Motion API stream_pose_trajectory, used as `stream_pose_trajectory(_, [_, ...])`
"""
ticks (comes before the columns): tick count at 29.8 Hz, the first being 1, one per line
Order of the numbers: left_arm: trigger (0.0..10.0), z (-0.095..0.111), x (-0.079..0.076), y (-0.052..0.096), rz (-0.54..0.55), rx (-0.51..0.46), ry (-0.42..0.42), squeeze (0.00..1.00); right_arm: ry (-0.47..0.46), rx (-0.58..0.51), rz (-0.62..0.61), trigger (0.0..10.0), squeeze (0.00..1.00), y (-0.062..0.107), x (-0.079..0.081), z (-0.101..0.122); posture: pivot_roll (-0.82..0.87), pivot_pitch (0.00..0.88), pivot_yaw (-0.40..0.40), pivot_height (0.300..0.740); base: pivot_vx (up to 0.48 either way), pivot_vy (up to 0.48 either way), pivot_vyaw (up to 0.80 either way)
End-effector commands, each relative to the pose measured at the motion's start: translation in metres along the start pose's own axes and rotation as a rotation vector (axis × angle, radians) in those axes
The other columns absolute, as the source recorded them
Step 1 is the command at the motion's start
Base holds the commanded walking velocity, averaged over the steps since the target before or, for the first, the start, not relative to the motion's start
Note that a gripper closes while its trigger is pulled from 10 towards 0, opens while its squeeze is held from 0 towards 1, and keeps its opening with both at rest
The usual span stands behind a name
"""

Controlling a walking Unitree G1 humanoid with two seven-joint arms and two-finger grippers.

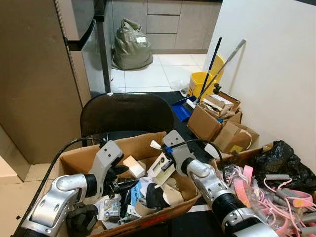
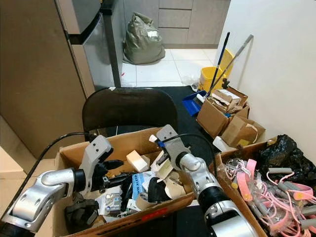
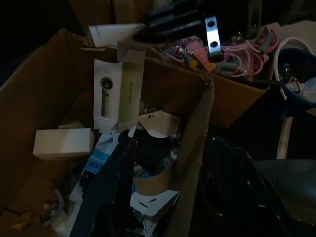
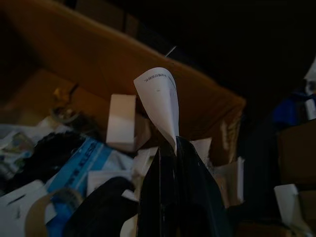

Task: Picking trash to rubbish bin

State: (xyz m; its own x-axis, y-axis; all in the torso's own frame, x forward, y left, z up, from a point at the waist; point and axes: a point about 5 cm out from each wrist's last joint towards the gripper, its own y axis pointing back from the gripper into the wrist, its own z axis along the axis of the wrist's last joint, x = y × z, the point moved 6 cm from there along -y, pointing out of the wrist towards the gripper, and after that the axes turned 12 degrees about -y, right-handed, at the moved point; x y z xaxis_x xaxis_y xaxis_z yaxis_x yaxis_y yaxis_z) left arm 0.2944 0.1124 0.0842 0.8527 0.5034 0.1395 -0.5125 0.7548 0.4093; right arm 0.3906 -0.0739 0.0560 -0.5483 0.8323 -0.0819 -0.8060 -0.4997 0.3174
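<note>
- Curled white paper slip (image 4: 160,101): clamped at its lower edge between the closed black fingers of the right end effector (image 4: 174,144); it stands above the open brown cardboard box of mixed trash (image 1: 74,160), over the box's right half.
- Handling, judged: the slip is very light and limp; it bends under its own curl and may tear or slide out if the pinch relaxes; the present hold near one edge is adequate, and a deeper bite toward the middle would be more secure.
- Right end effector in the head views (image 2: 165,165): it is held above the box, over flattened white cartons (image 1: 160,170) and a blue-and-white printed packet (image 2: 140,180).
- Left end effector (image 1: 129,183): low in the left half of the box, fingers pointing across the litter; whether they are apart or together cannot be told.
- Small white rectangular box (image 1: 133,166): lies against the rear wall between the two end effectors.
- View differences: the right wrist view shows the pinch on the slip plainly, which the head views leave cluttered; the head views show the surroundings: a black rounded chair back (image 1: 126,113) behind the box, a second carton holding pink cords (image 1: 269,197) and a black plastic bag (image 1: 281,158) on the right, and an olive rubbish sack (image 1: 131,45) on the white tiled floor (image 1: 163,71) far beyond.
</note>
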Motion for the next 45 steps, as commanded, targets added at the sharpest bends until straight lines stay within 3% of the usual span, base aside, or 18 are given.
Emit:
stream_pose_trajectory(1, [10.0,-0.003,-0.002,0.001,-0.011,0.021,-0.005,0.00,-0.009,0.020,0.022,10.0,0.00,0.002,0.002,-0.007,-0.04,0.065,-0.045,0.740,0.000,0.000,0.00])
stream_pose_trajectory(2, [10.0,-0.003,-0.002,0.002,-0.012,0.025,-0.004,0.00,-0.023,0.024,0.043,10.0,0.64,0.002,0.003,-0.007,-0.04,0.066,-0.043,0.740,0.000,0.000,0.00])
stream_pose_trajectory(4, [10.0,-0.003,-0.002,0.002,-0.013,0.026,-0.003,0.00,-0.033,0.026,0.048,10.0,0.64,0.002,0.003,-0.007,-0.04,0.066,-0.043,0.740,0.000,0.000,0.00])
stream_pose_trajectory(5, [10.0,-0.003,-0.002,0.002,-0.014,0.029,-0.001,0.00,-0.046,0.027,0.047,10.0,1.00,0.002,0.003,-0.007,-0.03,0.065,-0.044,0.740,0.000,0.000,0.00])
stream_pose_trajectory(9, [10.0,-0.003,-0.002,0.004,-0.013,0.035,0.002,0.00,-0.018,0.029,0.017,10.0,1.00,0.002,-0.003,-0.005,-0.03,0.066,-0.044,0.740,0.000,0.000,0.00])
stream_pose_trajectory(10, [10.0,-0.003,-0.001,0.004,-0.012,0.034,0.003,0.00,-0.017,0.029,0.014,10.0,0.00,0.002,-0.003,-0.004,-0.03,0.066,-0.042,0.740,0.000,0.000,0.00])
stream_pose_trajectory(15, [10.0,0.002,0.013,0.007,0.066,0.002,0.003,0.00,-0.033,-0.004,-0.019,10.0,0.00,0.002,-0.010,0.002,-0.03,0.068,-0.038,0.740,0.000,0.000,0.00])
stream_pose_trajectory(19, [10.0,0.016,0.082,0.019,0.488,-0.050,-0.001,0.00,-0.085,-0.079,-0.162,10.0,0.00,0.008,-0.037,0.015,-0.03,0.070,-0.039,0.740,0.000,0.000,0.00])
stream_pose_trajectory(21, [10.0,0.021,0.096,0.021,0.584,-0.078,0.065,0.00,-0.132,-0.134,-0.251,10.0,0.00,0.015,-0.053,0.020,-0.04,0.070,-0.037,0.740,0.000,0.000,0.00])
stream_pose_trajectory(22, [10.0,0.028,0.094,0.018,0.586,-0.112,0.074,0.00,-0.162,-0.163,-0.311,10.0,0.00,0.021,-0.063,0.021,-0.04,0.070,-0.034,0.740,0.000,0.000,0.00])
stream_pose_trajectory(25, [10.0,0.032,0.090,0.013,0.577,-0.123,0.066,0.00,-0.192,-0.185,-0.353,10.0,0.00,0.027,-0.070,0.020,-0.04,0.070,-0.034,0.740,0.000,0.000,0.00])
stream_pose_trajectory(28, [10.0,0.030,0.081,-0.003,0.591,-0.060,-0.052,0.00,-0.254,-0.211,-0.436,10.0,0.00,0.042,-0.081,0.009,-0.05,0.074,-0.030,0.740,0.000,0.000,-0.27])
stream_pose_trajectory(31, [10.0,0.030,0.079,-0.007,0.597,-0.054,-0.072,0.00,-0.270,-0.213,-0.451,10.0,0.00,0.045,-0.082,0.005,-0.05,0.074,-0.030,0.740,0.000,0.000,-0.80])
stream_pose_trajectory(35, [10.0,0.042,0.069,-0.024,0.598,-0.089,-0.117,0.00,-0.303,-0.237,-0.499,10.0,0.00,0.057,-0.081,0.000,-0.07,0.082,-0.022,0.740,0.000,0.000,-0.80])
stream_pose_trajectory(45, [10.0,0.043,0.065,-0.030,0.587,-0.089,-0.152,0.00,-0.312,-0.224,-0.506,10.0,0.00,0.062,-0.070,-0.010,-0.07,0.086,-0.021,0.740,0.000,0.000,-0.80])
